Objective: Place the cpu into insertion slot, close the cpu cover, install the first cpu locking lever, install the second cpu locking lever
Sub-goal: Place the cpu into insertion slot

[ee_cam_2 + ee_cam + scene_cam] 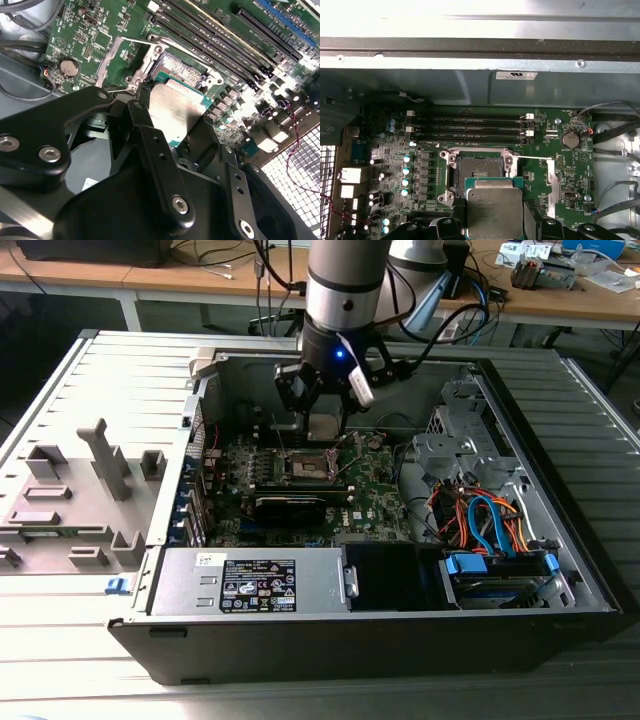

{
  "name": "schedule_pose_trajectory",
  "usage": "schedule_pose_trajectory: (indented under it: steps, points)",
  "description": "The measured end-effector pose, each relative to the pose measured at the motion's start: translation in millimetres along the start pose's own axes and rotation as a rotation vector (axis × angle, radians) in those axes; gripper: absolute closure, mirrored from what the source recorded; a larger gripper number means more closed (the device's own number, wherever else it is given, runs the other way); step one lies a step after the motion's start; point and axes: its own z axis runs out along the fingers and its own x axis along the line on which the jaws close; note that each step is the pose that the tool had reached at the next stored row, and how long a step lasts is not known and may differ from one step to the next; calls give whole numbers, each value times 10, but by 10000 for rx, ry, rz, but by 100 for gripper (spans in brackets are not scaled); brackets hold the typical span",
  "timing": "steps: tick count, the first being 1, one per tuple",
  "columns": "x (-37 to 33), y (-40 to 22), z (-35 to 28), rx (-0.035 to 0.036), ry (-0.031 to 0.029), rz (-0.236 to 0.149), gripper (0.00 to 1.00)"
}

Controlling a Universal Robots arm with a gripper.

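We see the claw (323, 420) clamped on the cpu (494, 210) by two opposite edges, so the chip hangs flat, face up, above the insertion slot (479, 167) and apart from it. The slot's dark centre lies uncovered mid-board on the green board (560, 192), beside the memory slots (470, 127). The cpu: square, silvery-grey lid, green rim.

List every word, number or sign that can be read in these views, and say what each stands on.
Nothing is clear enough to quote.
Black label on the power supply, exterior view: print too small.
White sticker on the case wall, first wrist view: blurred.
Engraving on the cpu, held in the gripper: too faint.
White markings on the green circuit board: too small.
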Motion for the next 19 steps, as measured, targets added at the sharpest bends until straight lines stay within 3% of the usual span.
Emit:
schedule_pose_trajectory:
  steps: [19]
  points:
    - [-1, -1, 11, -2, -12, 137, 45]
